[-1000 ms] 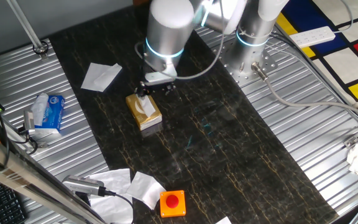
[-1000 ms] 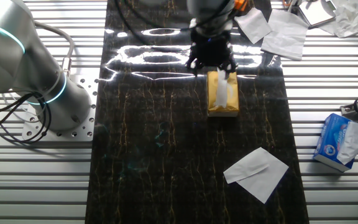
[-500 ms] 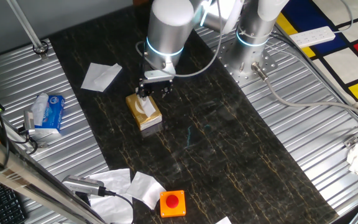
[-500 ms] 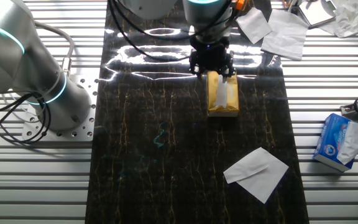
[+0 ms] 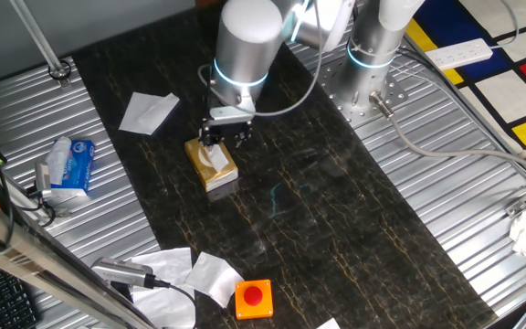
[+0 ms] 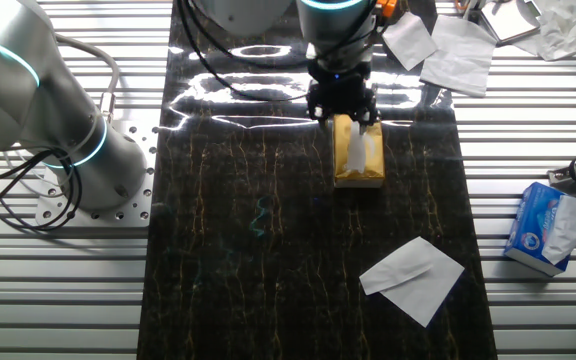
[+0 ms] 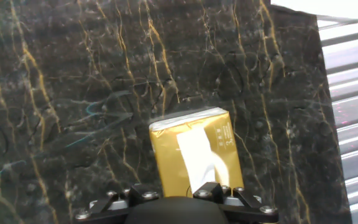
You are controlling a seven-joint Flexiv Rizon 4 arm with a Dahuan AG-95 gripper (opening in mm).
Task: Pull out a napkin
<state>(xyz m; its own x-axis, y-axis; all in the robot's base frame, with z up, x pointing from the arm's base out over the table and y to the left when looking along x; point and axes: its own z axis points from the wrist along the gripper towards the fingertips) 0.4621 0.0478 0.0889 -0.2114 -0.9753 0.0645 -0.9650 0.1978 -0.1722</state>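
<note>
The tan-gold tissue box (image 5: 215, 174) lies on the dark marble strip, also in the other fixed view (image 6: 358, 170) and the hand view (image 7: 166, 155). The napkin (image 7: 199, 158) is a white creased tuft standing out of the box's top slot; it also shows in both fixed views (image 5: 214, 157) (image 6: 358, 148). My gripper (image 5: 224, 134) hangs just over the box's end nearest the arm, in the other fixed view (image 6: 341, 110) too. Its jaws stand apart and hold nothing. In the hand view only the finger mounts show at the bottom edge; the fingertips are out of frame.
A loose white sheet (image 5: 148, 111) (image 6: 413, 277) lies on the marble away from the box. A blue-and-white tissue packet (image 5: 67, 164) (image 6: 543, 228) sits on the ribbed metal. More sheets (image 5: 194, 274) and a red button (image 5: 254, 297) lie at the strip's near end.
My gripper has come down and shifted a little toward the box's end. The box and napkin have not moved.
</note>
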